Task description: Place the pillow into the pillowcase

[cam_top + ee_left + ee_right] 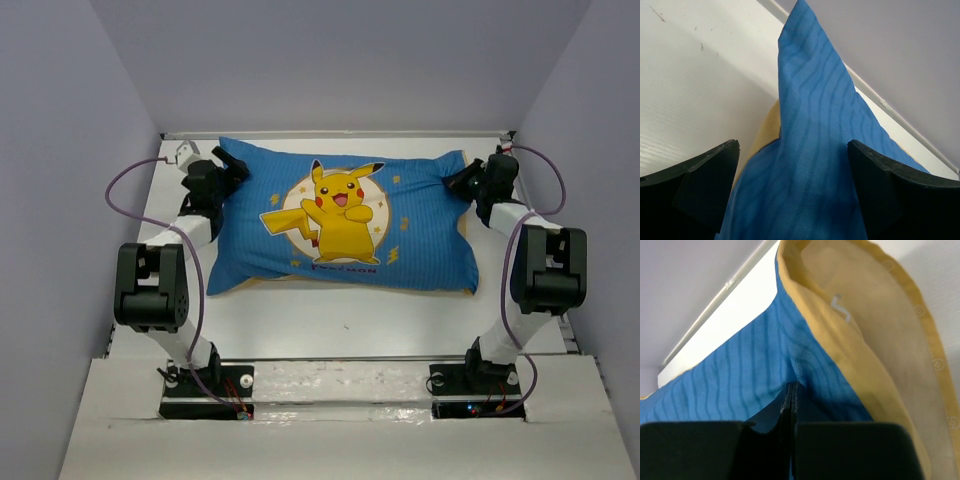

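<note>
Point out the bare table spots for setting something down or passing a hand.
Widest: the white strip of table between the near edge of the pillowcase and the arm bases. A thin strip runs along the back wall behind it. Crowded: both far corners, where the left tool and right tool meet the fabric.

White table (340,322), pillowcase (420,235) atop (blue side up)
</note>
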`<state>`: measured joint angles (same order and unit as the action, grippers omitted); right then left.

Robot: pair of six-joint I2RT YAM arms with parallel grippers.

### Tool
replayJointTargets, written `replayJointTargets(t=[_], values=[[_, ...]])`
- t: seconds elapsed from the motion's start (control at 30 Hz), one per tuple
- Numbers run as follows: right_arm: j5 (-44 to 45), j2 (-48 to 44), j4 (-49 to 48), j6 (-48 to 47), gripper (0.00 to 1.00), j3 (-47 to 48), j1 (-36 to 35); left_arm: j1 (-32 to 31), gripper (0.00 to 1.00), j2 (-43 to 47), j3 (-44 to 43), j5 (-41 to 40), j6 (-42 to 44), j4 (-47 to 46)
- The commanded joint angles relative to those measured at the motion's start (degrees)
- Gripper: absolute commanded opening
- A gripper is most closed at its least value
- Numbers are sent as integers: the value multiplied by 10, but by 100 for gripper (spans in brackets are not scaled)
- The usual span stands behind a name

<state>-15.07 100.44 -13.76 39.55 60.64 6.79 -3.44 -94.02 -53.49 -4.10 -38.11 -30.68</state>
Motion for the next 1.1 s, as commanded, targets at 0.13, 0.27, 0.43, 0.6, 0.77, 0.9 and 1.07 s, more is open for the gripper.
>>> replayJointTargets(t=[0.13, 0.27, 0.43, 0.6, 0.77, 0.9, 1.07], values=[[72, -72, 8, -48, 4, 23, 0, -3, 99, 52, -7, -7, -3, -39], [82, -165, 35, -66, 33, 34, 0, -3, 99, 179, -11, -22, 25, -24], [55, -291, 57, -68, 79, 28, 0, -9, 99, 326, -4, -35, 67, 9], [-52, -344, 65, -65, 76, 20, 0, -26, 99, 441, 30, 33, 57, 32], [-97, -263, 186, -145, 39, 91, -50, -129, 99, 444, 78, 85, 77, 79], [-73, -252, 189, -159, 0, 80, -98, -204, 99, 426, 102, 71, 87, 85], [-56, -383, 150, -150, 1, 17, -110, -250, 99, 490, 117, 74, 118, 100]])
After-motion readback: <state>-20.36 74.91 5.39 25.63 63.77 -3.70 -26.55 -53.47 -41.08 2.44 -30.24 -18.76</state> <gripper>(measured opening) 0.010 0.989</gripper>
